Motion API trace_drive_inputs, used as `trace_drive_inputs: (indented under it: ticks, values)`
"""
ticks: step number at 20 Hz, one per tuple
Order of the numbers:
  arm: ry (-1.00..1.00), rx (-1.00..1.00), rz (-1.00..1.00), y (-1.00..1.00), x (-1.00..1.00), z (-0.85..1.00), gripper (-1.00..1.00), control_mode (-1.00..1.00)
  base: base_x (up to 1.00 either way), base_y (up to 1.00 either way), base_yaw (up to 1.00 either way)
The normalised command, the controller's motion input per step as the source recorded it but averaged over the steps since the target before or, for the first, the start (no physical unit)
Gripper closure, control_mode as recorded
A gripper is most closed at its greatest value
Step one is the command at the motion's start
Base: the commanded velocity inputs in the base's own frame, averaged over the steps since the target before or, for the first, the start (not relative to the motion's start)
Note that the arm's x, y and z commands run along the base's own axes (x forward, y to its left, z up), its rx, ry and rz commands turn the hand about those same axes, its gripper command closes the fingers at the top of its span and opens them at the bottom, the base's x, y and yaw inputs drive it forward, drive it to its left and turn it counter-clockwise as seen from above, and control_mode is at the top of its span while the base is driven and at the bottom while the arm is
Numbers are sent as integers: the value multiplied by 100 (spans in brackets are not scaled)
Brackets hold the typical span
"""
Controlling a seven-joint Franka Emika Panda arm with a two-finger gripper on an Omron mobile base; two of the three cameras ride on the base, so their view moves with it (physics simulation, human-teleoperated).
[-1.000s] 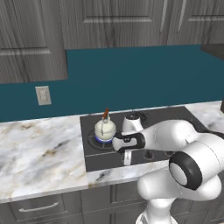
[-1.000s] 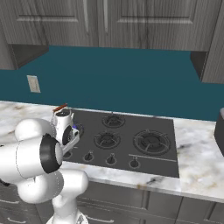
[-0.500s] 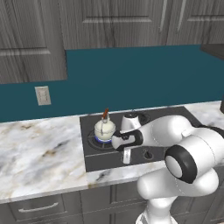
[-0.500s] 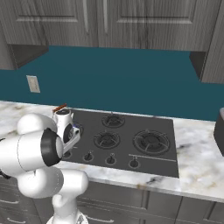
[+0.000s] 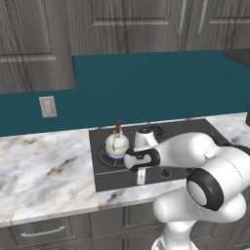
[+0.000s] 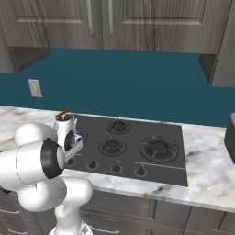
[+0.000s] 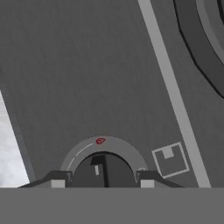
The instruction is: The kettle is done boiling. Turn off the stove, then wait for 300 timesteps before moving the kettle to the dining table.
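Up close, the pincer (image 7: 103, 180) brackets a round matte black knob (image 7: 104, 168) on the flat black stove (image 7: 87, 78), contact unclear; squat cream kettle (image 5: 117, 143) sits over blue flame on the stove's burner.

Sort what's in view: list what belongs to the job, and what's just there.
For the job: kettle, stove, the knob between the fingers, hand.
Just there: wall switch, upper cupboards, marble worktop, drawers.
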Motion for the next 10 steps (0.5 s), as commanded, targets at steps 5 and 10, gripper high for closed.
trace_drive_inputs:
  ticks: [5, 10]
  values:
    - [0, 0, 0, 0, -1, 0, 100, -100, 0, 0, 0]
    - [0, 0, -5, 0, 0, 0, 100, -100, 0, 0, 0]
